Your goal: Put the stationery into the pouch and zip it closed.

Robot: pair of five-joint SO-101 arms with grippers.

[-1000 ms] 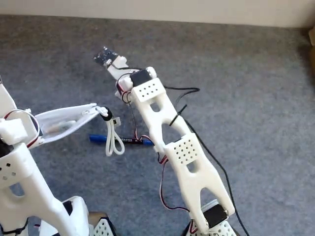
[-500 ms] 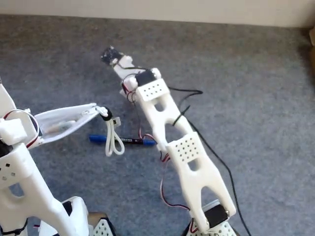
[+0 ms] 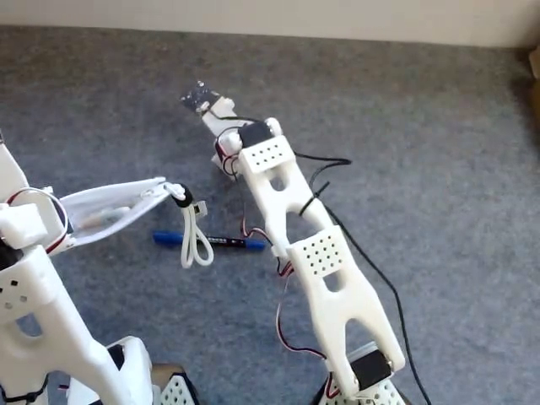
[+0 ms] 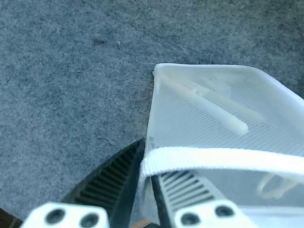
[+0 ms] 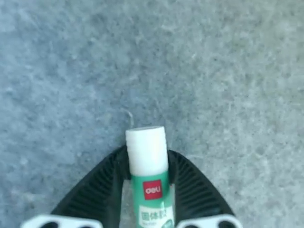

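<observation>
The glue stick (image 5: 146, 142) is pinched by the right gripper (image 5: 147, 154), upper middle of the high view. The pouch (image 3: 110, 207), mid left, is clamped at its rim by the left gripper (image 4: 148, 164). The stick is best released only once inside the mouth. Counted: 1 pouch, 1 glue stick, 1 blue pen (image 3: 181, 239) below the pouch, 1 pale stick (image 4: 209, 107) behind the mesh.

Bare carpet (image 3: 439, 143) lies wide to the right of the right arm (image 3: 287, 211) and beyond it. Between that arm and the pouch (image 3: 110, 209) there is an open gap, narrowed nearer the bases by the pen (image 3: 173, 239) and the strap (image 3: 196, 246) lying across it. A black cable (image 3: 333, 159) trails along the arm's outer side.
</observation>
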